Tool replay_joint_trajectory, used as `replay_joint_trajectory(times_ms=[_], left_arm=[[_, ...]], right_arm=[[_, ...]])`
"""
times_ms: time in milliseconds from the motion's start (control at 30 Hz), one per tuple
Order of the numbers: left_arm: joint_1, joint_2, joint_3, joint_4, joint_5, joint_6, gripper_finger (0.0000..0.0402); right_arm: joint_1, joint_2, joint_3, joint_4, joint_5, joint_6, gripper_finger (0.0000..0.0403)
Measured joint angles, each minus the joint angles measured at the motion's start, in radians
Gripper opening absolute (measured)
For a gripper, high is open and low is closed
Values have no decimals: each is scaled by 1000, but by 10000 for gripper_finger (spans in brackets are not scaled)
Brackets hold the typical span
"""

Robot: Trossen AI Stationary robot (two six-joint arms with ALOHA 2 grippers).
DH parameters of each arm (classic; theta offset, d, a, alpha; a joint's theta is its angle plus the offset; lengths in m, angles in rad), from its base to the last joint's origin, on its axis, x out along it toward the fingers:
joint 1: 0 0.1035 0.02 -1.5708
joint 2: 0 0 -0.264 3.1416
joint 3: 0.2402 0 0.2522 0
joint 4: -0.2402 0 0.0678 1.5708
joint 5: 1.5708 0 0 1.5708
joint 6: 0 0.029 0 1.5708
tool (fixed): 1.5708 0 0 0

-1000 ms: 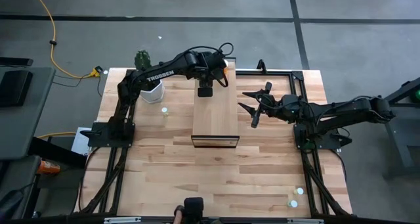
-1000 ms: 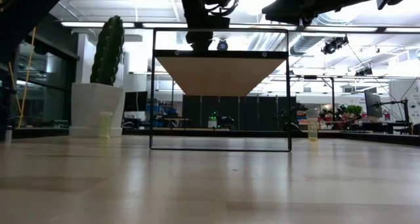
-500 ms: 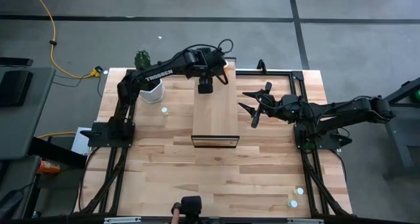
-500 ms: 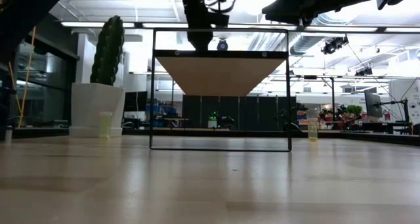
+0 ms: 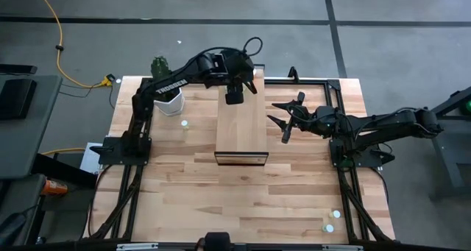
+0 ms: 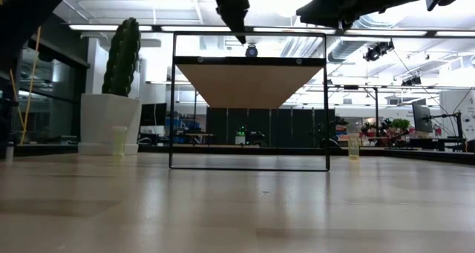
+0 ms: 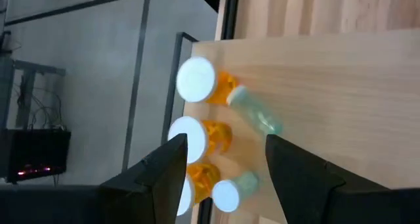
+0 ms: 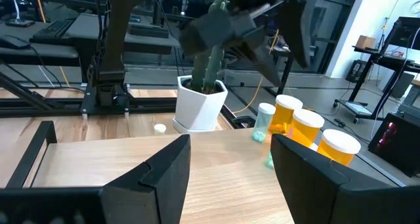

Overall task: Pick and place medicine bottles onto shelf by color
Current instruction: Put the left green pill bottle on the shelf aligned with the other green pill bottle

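The light-wood shelf [image 5: 241, 129] stands mid-table. At its far end, three orange bottles [image 7: 205, 135] with white caps stand in a row. Beside them one pale green bottle [image 7: 254, 113] lies on its side and another [image 7: 231, 190] stands upright. My left gripper [image 7: 224, 145] is open and empty, hovering above these bottles [image 5: 234, 96]. My right gripper [image 5: 274, 112] is open and empty, held in the air right of the shelf. Its wrist view looks across the shelf top [image 8: 131, 178] at the same bottles [image 8: 307, 129].
A white pot with a cactus [image 5: 168, 100] stands at the far left. A loose pale green bottle [image 5: 184, 122] stands on the table near it. Two more bottles [image 5: 333, 221] stand at the near right corner. A dark frame [image 5: 335, 89] borders the table.
My left gripper has risen from just above the shelf top and moved a little toward the table's far right. The right arm has kept still.
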Motion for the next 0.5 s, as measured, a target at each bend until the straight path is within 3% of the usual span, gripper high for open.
replay_joint_trajectory(times_ms=[333,500], left_arm=[[-26,-14,0,-11,4,-111,197],[-19,-16,0,-10,79,-151,197]], right_arm=[[0,0,0,-2,0,0,204],[0,0,0,-3,0,-1,204]])
